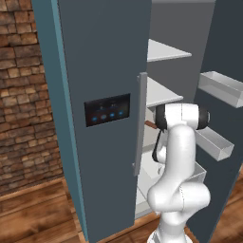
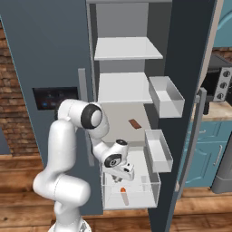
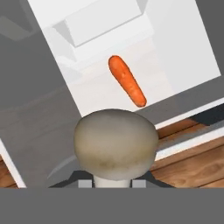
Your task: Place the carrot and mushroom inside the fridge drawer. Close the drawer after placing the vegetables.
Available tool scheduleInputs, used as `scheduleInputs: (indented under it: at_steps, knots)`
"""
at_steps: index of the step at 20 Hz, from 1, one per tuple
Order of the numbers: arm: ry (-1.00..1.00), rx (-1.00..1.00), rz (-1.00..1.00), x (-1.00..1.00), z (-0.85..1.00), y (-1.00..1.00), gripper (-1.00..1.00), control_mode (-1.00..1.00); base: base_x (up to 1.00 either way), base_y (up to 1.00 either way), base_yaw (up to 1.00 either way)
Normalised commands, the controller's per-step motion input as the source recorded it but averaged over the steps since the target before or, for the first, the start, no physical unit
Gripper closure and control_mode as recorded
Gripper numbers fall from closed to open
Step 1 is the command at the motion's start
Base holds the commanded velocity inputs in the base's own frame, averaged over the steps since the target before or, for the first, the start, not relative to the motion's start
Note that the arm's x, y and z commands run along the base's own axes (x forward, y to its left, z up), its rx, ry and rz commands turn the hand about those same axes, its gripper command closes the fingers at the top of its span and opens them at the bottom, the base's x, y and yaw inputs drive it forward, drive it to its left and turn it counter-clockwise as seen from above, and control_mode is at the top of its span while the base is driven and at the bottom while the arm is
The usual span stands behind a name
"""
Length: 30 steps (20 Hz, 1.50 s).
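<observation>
Mushroom (image 3: 116, 142) above carrot (image 3: 127, 81) in drawer (image 2: 154, 190)

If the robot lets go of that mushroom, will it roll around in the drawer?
Probably it wobbles rather than rolls far: the mushroom has a round, domed cap on a short stem. It looks light and soft, so the shut pincer could bruise it. The carrot already in the fridge drawer might stop it.

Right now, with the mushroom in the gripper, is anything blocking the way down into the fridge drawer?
Nothing visible does. The gripper, shut on the mushroom, hangs over the fridge drawer, which is pulled out and open on top. Inside it lies the carrot, on the drawer floor with bare floor beside it.
</observation>
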Motion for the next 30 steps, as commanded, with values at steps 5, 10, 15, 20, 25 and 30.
scheduleInputs:
  at_steps: [5,10,15,20,25,30]
  knots:
    - [0.08,0.0,0.0,0.07,-0.38,-0.09,1.0,-1.0,0.0,0.0,0.0]
    - [0.1,0.0,0.0,0.04,-0.41,-0.08,1.0,-1.0,0.0,0.0,0.0]
    - [0.04,0.0,0.0,0.01,-0.17,-0.25,1.0,-1.0,0.0,0.0,0.0]
    - [0.0,0.01,0.0,-0.49,-0.18,-0.57,1.0,-1.0,0.0,0.0,0.0]
    - [0.0,0.01,0.01,-0.21,0.18,-0.31,1.0,-1.0,0.0,0.0,0.0]
    - [0.05,0.0,0.0,0.69,0.42,0.0,1.0,-1.0,0.0,0.0,0.0]
